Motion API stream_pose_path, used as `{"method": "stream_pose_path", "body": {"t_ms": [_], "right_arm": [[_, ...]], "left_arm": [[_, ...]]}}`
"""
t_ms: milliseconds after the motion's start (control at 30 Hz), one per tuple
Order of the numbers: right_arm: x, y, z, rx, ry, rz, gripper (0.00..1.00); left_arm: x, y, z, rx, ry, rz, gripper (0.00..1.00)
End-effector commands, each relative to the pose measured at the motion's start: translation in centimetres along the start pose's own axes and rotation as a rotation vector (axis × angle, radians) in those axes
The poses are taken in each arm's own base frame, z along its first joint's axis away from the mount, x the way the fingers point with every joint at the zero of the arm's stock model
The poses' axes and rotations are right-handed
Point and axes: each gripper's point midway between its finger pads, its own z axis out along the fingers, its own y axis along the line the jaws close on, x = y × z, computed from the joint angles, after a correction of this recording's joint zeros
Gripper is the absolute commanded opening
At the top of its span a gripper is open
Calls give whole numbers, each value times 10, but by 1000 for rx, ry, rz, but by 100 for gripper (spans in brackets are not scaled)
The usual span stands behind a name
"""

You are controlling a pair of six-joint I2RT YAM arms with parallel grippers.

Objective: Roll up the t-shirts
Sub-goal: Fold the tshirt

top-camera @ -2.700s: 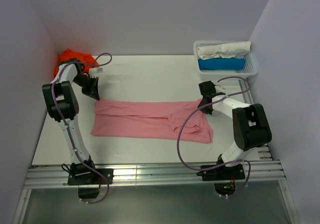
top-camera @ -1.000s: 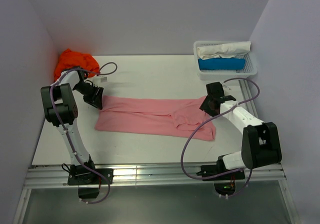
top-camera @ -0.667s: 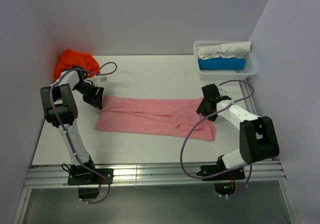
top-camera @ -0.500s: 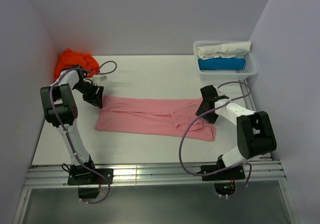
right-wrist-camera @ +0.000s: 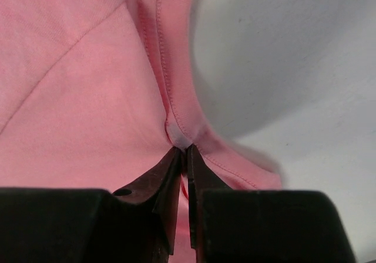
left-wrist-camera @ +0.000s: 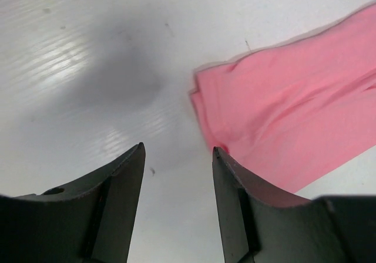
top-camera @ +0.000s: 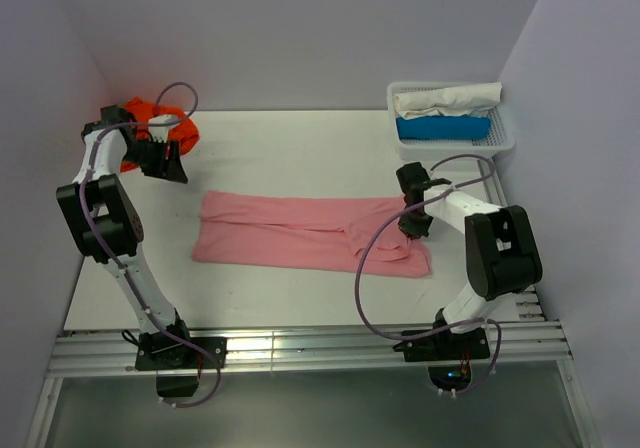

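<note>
Pinches the pink t-shirt [top-camera: 300, 233] at one end with the right gripper [right-wrist-camera: 185, 151], fingertips pressed together on a raised ridge of hem. Shows cloth spreading ahead and to the left of those fingertips, and bare table [right-wrist-camera: 305, 57] to their right. From above, reads as a long folded band, with the long axis running straight away from that pinch toward the left gripper [left-wrist-camera: 176, 151]. Over there, spread jaws with nothing between them, above bare surface. Puts the band's other end just ahead and to the right of those fingertips, not touching. In the overhead view, sits raised and apart from that end, closer to the orange t-shirt [top-camera: 135, 108] bunched beside it. Probably turns on this: rolling along the long axis from the pinched end, so nearer on the right, with the left needing to come back in to steady the far end. Worth checking for a thin grab, with only the hem ridge showing in the pinch.
</note>
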Motion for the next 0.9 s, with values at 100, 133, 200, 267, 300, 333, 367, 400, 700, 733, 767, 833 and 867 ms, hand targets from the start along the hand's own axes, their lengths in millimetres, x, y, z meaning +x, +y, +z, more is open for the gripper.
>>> {"method": "stream_pose_path", "body": {"t_ms": [100, 133, 200, 267, 300, 333, 367, 400, 700, 733, 767, 833, 867], "right_arm": [[-25, -37, -1, 150, -17, -22, 15], [-29, -41, -2, 159, -19, -15, 15], [-37, -53, -1, 179, -26, -1, 16], [-43, -60, -1, 195, -31, 5, 20], [-46, -66, 0, 207, -29, 15, 23], [-47, -69, 1, 215, -28, 14, 27], [-50, -72, 0, 225, -32, 16, 34], [-51, -78, 1, 244, -32, 24, 38], [-57, -27, -60, -11, -194, 150, 54], [-53, -11, -68, -60, -204, 178, 55], [-44, 19, -84, -151, -228, 140, 54], [-33, 52, -100, -251, -235, 185, 54], [-17, 75, -111, -310, -229, 157, 53]], "left_arm": [[-26, -12, -39, -11, -124, 33, 55], [-23, -12, -37, -11, -121, 31, 56], [-22, -14, -38, -7, -121, 34, 56], [-18, -17, -37, 3, -118, 29, 56], [-18, -19, -36, 14, -122, 29, 56], [-16, -21, -34, 24, -118, 22, 56], [-14, -22, -33, 32, -113, 23, 57], [-11, -22, -30, 44, -106, 17, 57], [-12, -47, -6, 150, -87, 23, 62], [-12, -49, 0, 154, -85, 20, 63], [-12, -56, 6, 170, -70, 14, 62], [-8, -61, 19, 190, -49, 5, 62], [-7, -67, 25, 198, -36, -2, 62]]}}
